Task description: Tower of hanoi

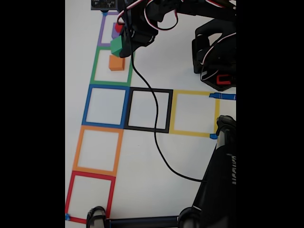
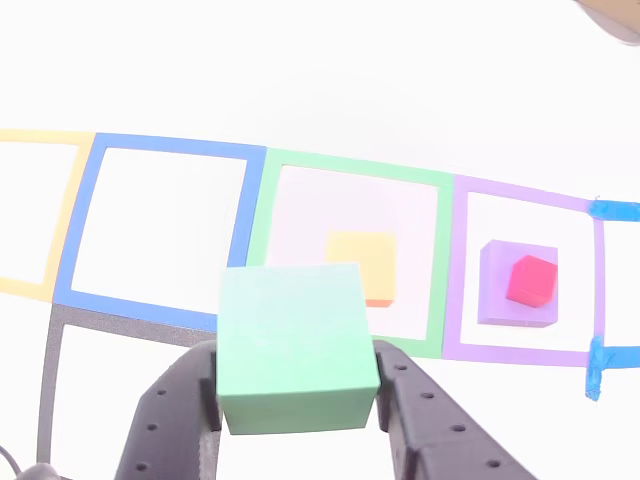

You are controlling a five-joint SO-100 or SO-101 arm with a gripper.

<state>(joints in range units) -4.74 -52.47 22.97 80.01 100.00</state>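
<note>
Claw (image 2: 298, 400) clamped on the green cube (image 2: 296, 345), one dark finger (image 2: 175, 415) pressed to each side, cube lifted clear of the white desk (image 2: 330, 70). From the fixed view, same claw (image 1: 122, 46) hanging over the top edge of the green tape square (image 1: 112, 65), green cube (image 1: 117, 45) tucked under the black arm (image 1: 161, 14).

Orange cube (image 2: 362, 262) sitting inside the green tape square (image 2: 350, 250), right of centre in the other view, just behind the held cube. Same orange cube (image 1: 116, 62) resting apart from the claw in the fixed view.

Purple cube (image 2: 518, 285) parked in the purple tape square (image 2: 525, 275), red cube (image 2: 531, 279) perched on top of it, turned at a slight angle. Purple cube (image 1: 115, 31) and red cube (image 1: 118, 27) partly hidden behind the claw in the fixed view.

Blue (image 1: 105, 106), black (image 1: 148, 110), yellow (image 1: 194, 113), orange (image 1: 97, 150) and red (image 1: 90, 196) tape squares lying bare. Black cable (image 1: 154, 128) trailing across the black square.
</note>
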